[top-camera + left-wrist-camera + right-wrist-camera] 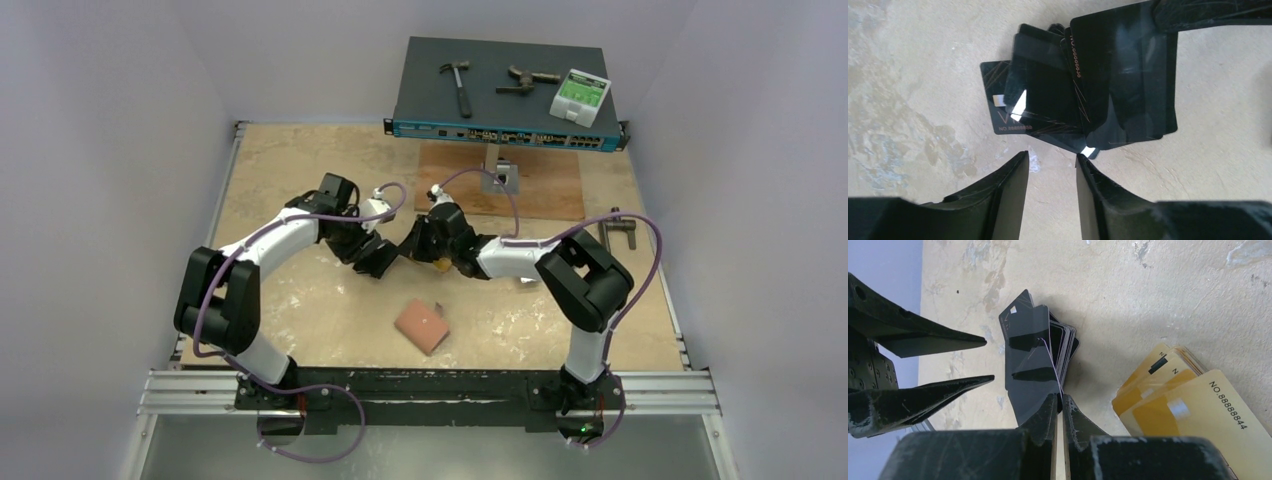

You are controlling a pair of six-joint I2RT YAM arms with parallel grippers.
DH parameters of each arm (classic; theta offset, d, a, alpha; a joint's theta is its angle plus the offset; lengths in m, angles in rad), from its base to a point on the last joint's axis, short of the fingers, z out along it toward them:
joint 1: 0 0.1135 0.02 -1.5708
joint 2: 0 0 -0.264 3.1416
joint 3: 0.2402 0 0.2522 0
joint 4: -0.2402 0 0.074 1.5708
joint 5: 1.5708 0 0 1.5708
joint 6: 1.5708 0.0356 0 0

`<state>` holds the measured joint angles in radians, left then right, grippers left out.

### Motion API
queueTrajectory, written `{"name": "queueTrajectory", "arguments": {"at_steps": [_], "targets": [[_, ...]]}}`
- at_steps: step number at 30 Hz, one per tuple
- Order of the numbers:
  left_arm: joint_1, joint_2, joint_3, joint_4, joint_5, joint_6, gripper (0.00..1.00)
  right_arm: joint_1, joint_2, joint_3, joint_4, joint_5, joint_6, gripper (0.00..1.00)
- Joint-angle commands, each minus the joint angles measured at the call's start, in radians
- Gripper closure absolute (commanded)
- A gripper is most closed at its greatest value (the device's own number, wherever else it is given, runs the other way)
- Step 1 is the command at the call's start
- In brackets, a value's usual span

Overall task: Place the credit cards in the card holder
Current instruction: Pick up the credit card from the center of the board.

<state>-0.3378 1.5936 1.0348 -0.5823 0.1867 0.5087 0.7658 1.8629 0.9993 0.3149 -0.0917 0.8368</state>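
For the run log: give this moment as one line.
right gripper shut on black card | left gripper open by black stack | card holder lying apart

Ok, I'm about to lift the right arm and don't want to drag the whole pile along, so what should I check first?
1. Right gripper shut on a black card: ok, it pinches the card's edge.
2. Only one card pinched: cannot tell; the other black cards fan out right behind it.
3. Left gripper clear of the cards: ok, open with nothing between its fingers.
4. Gold cards out of the way: ok, they lie apart from the black ones.
5. Card holder ready to take a card: not ok, it looks folded shut.
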Motion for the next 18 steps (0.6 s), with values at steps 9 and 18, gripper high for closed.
{"name": "queueTrajectory", "arguments": {"at_steps": [9,18], "targets": [[0.053,-0.074,0.138,-0.174,0.338,-0.129,0.5,0.002,-0.063,-0.089,0.432,-0.248,-0.064,1.0],[0.14,-0.099,0.12,-0.191,0.447,-0.122,0.45,0.001,-0.099,-0.079,0.477,-0.346,-0.063,1.0]]}}
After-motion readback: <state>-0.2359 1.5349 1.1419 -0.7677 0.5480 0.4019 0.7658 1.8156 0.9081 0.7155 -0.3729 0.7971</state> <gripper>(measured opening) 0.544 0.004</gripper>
